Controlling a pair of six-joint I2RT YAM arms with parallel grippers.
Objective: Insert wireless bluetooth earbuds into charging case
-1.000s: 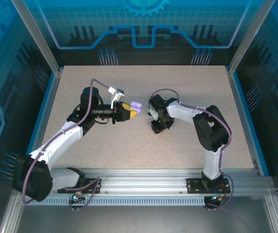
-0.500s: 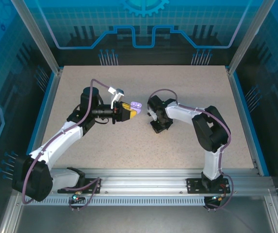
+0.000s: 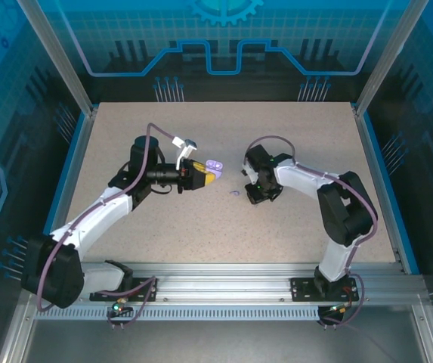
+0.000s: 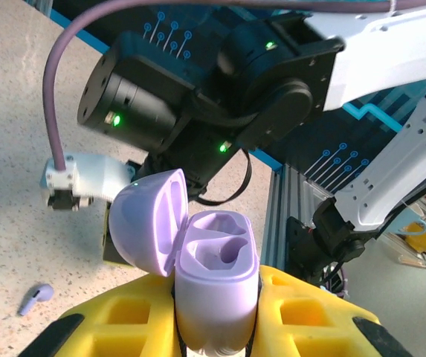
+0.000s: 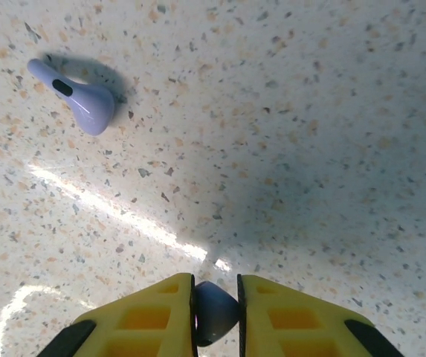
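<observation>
Gripping one lavender earbud (image 5: 214,311), our right gripper (image 5: 215,288) is closed tight on it, over the table (image 5: 331,134).
We note a second lavender earbud (image 5: 79,100) lying loose nearby; the left gripper (image 4: 216,301) clamps the case (image 4: 216,256), lid open, sockets empty.

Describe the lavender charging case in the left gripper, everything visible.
The charging case is pale lavender, smooth glossy plastic with rounded corners. Its hinged lid stands open, tipped to the left in the left wrist view, hollow inside. The base has two moulded wells, both empty. It stands upright, its lower part clamped between the yellow fingers of the left gripper; nothing else touches it.
</observation>
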